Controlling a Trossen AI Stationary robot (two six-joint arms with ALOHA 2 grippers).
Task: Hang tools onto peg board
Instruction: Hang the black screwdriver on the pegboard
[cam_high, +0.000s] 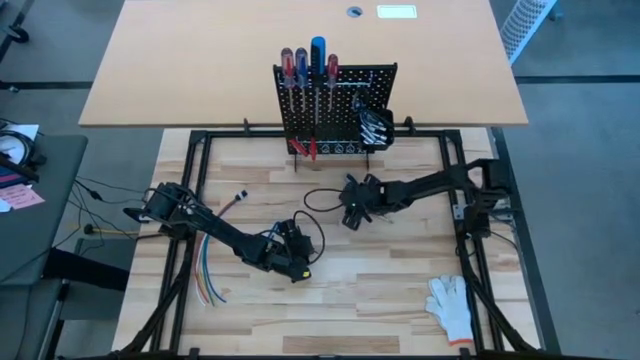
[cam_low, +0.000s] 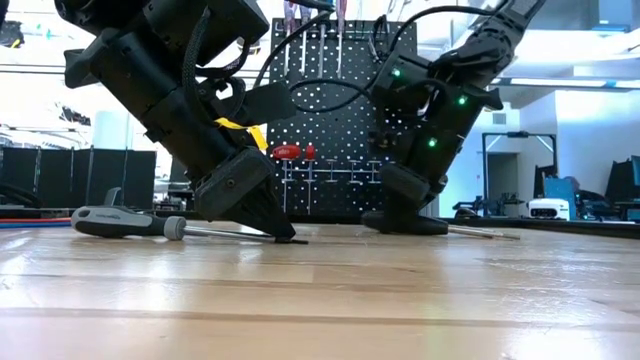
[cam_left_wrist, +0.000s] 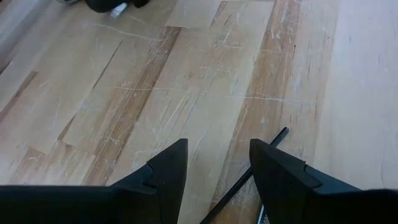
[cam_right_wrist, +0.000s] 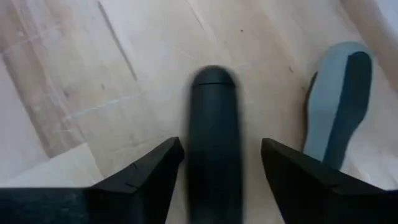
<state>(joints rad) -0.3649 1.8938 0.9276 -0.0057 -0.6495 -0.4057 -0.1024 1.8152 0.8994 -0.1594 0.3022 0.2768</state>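
Right hand (cam_right_wrist: 217, 168) open astride black handle (cam_right_wrist: 213, 124) (lengthwise between fingers); left hand (cam_left_wrist: 214, 171) open, empty.

Your left arm reaches from the table's left edge toward the middle, wrist pitched steeply down, and your left gripper (cam_high: 300, 270) sits with its tips at the table surface, fingers (cam_left_wrist: 165, 177) parted with a clear gap between them. Your right arm stretches in from the right edge toward the centre, also angled down, and your right gripper (cam_high: 352, 215) is low over the surface, fingers (cam_right_wrist: 149, 177) spread apart.
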